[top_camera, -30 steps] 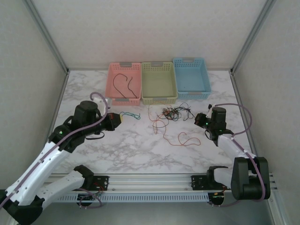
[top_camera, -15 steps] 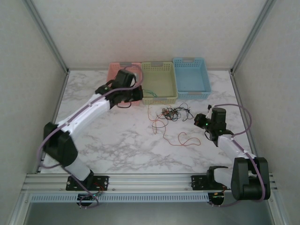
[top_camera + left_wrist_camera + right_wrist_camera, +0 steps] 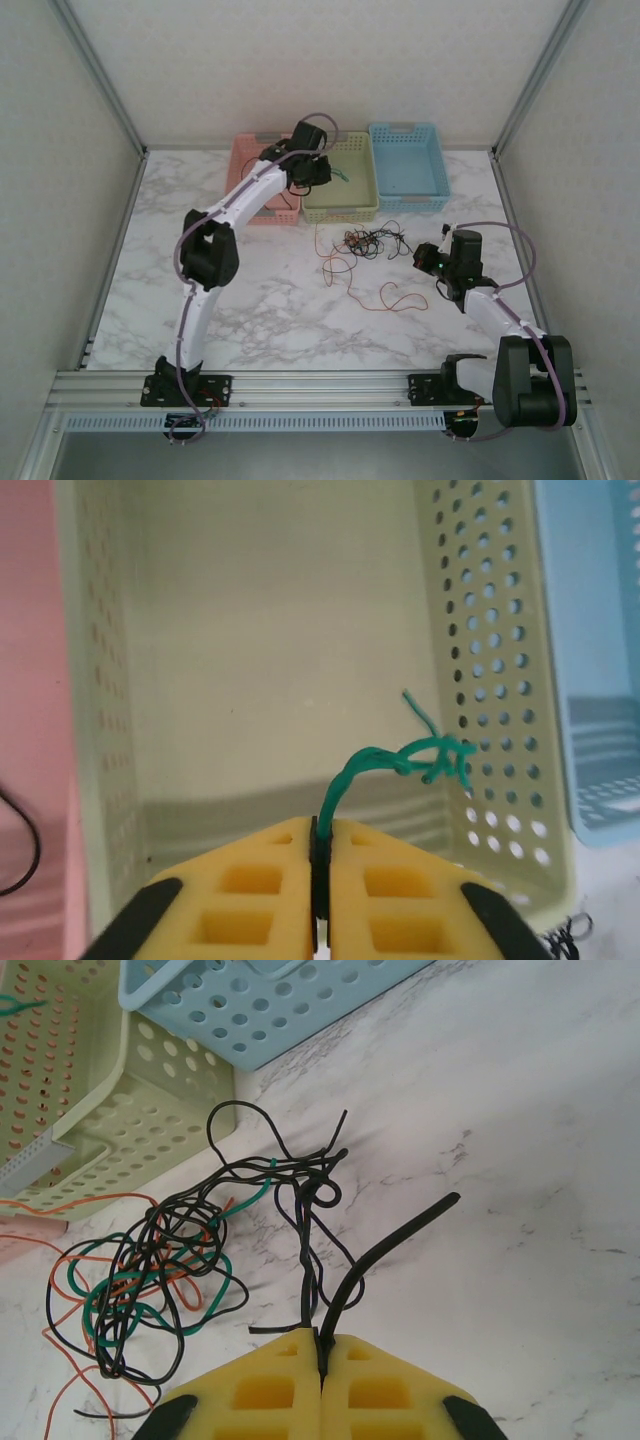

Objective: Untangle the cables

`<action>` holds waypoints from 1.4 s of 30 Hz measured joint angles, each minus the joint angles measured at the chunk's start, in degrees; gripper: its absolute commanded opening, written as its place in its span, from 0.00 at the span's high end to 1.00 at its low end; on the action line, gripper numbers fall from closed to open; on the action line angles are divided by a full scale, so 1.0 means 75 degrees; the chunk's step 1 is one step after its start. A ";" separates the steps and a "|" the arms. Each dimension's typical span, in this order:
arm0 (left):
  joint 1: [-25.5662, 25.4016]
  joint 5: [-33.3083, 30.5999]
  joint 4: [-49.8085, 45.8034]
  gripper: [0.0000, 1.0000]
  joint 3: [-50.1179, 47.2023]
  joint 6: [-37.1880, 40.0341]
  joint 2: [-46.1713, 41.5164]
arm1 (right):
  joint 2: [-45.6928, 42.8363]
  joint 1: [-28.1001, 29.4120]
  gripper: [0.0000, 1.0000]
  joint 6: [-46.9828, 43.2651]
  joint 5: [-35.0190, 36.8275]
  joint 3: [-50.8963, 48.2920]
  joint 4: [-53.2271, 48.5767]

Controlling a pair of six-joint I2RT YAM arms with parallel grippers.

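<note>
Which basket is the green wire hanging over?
The middle, pale green basket, between the pink basket and the blue basket. The left gripper holds the green wire above its floor.

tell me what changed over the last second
The left gripper swung from the left of the table out over the green basket, carrying the clamped green cable. The right gripper stayed put, shut on a black cable at the tangle, which lies unchanged.
</note>
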 measured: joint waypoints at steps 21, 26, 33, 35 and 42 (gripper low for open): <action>-0.0152 0.0662 0.0682 0.40 -0.4217 0.0198 -0.4051 | 0.0000 0.0000 1.00 0.0006 -0.0265 0.0000 0.0012; -0.0297 0.1070 0.1985 0.38 -0.7216 0.0000 -0.6531 | -0.0006 0.0128 1.00 0.0009 -0.0769 0.0020 -0.0017; -0.0428 0.1408 0.2535 0.35 -1.0249 -0.0262 -0.8381 | -0.0277 0.1320 1.00 -0.0050 -0.1714 0.0551 -0.0423; -0.0434 0.1411 0.2570 0.34 -1.0722 -0.0347 -0.8848 | -0.0181 0.1818 1.00 -0.0137 -0.1982 0.0871 -0.0586; -0.0434 0.1411 0.2702 0.31 -1.1529 -0.0513 -0.9658 | 0.0740 0.3252 1.00 -0.0828 -0.2416 0.1929 -0.1227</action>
